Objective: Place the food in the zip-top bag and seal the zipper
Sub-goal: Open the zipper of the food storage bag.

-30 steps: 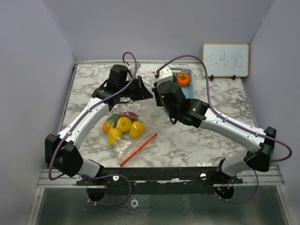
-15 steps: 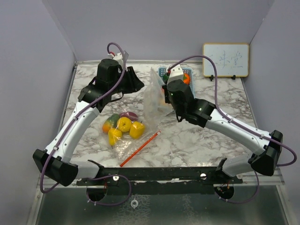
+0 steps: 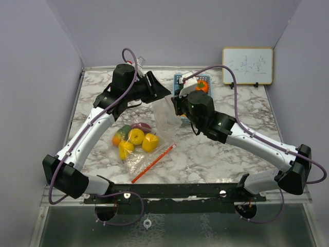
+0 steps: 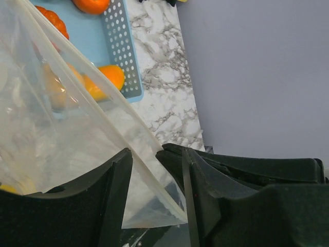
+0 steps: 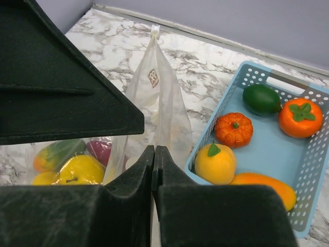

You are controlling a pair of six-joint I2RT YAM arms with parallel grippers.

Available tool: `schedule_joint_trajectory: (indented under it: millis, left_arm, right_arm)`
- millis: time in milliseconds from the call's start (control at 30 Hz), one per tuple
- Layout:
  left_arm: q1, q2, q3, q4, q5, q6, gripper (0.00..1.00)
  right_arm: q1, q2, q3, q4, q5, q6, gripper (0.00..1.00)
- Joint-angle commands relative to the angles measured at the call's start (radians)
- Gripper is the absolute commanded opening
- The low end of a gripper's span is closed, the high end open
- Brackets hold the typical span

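Observation:
My right gripper (image 5: 154,149) is shut on the edge of an empty clear zip-top bag (image 5: 158,98) and holds it upright above the table (image 3: 165,114). My left gripper (image 4: 144,154) is open, and a corner of that bag (image 4: 154,206) lies between its jaws. In the top view the left gripper (image 3: 163,92) is just left of the right gripper (image 3: 176,103). Toy food lies in the blue basket (image 5: 308,206): a green fruit (image 5: 262,99), an orange fruit (image 5: 300,117), a small pumpkin (image 5: 234,129), a yellow-orange fruit (image 5: 216,163) and a long orange piece (image 5: 262,188).
A second clear bag (image 3: 134,141) holding yellow, green-orange and purple toy food lies on the table at the front left, with its red zipper strip (image 3: 151,163) toward the front. A whiteboard (image 3: 247,66) leans on the back right wall.
My left gripper has swung right to the bag's corner. My right gripper still holds the bag up.

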Motion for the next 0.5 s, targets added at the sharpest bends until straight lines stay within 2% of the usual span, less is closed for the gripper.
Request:
schedule_joint_trajectory:
  millis: [0,467]
  left_arm:
    - [-0.003,0.01,0.003,0.021,0.051,-0.069,0.45]
    - [-0.003,0.053,0.052,-0.117,0.046,-0.022,0.4]
  right_arm:
    - [0.004,-0.032,-0.023,0.075,-0.045,-0.018,0.02]
    - [0.004,-0.063,-0.069,0.131,-0.021,-0.092,0.02]
